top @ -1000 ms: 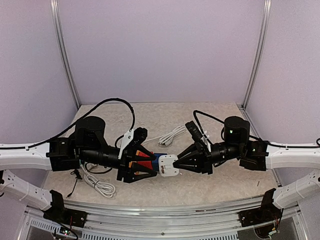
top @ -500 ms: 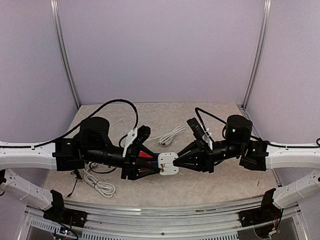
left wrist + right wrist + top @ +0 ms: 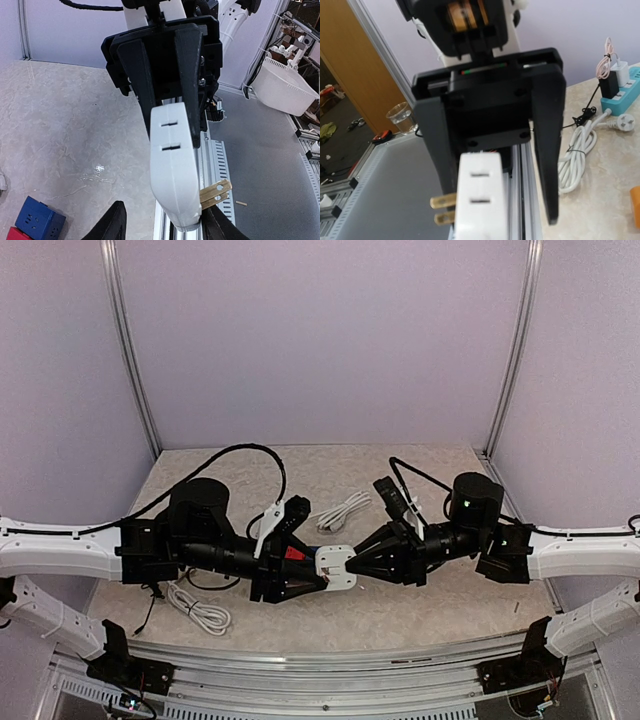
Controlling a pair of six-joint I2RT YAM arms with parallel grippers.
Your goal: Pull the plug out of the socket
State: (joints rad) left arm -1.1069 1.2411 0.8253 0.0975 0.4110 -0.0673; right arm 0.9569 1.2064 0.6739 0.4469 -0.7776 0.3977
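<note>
Right gripper (image 3: 356, 563): clenched on one end of the white plug (image 3: 172, 170), holding it up in the air between the two arms.
Left gripper (image 3: 316, 571): released. Its jaws stand part-way apart and straddle the plug's other end. From its own wrist one finger looks to be against the white body and the other stands clear, so I'd say nothing is gripped.
Plug: slots show on the faces seen from both wrists. The brass prongs (image 3: 216, 192) are bare and stick out sideways near the Left gripper's end.
Blocks: a plain blue block lies on the desk below and to one side of the Left gripper. A red block (image 3: 12, 234) touches it, and it is well apart from the prongs.
Step in hand: to my eye the plug is already out of the socket, and the Left gripper is working at the prongs.
Next move: open the left jaws wider and back off from the white body. Whether that body has a seam to part, I cannot tell.
Desk (image 3: 65, 125): a pale marbled top, slightly glossy. One white cable bundle (image 3: 195, 608) lies under the left arm and another cable (image 3: 345, 510) lies beyond the grippers.
Room: lilac walls (image 3: 320, 340) with aluminium posts. Off past the Left gripper are a teal power strip (image 3: 620, 95) and a drinking glass (image 3: 400, 117).
</note>
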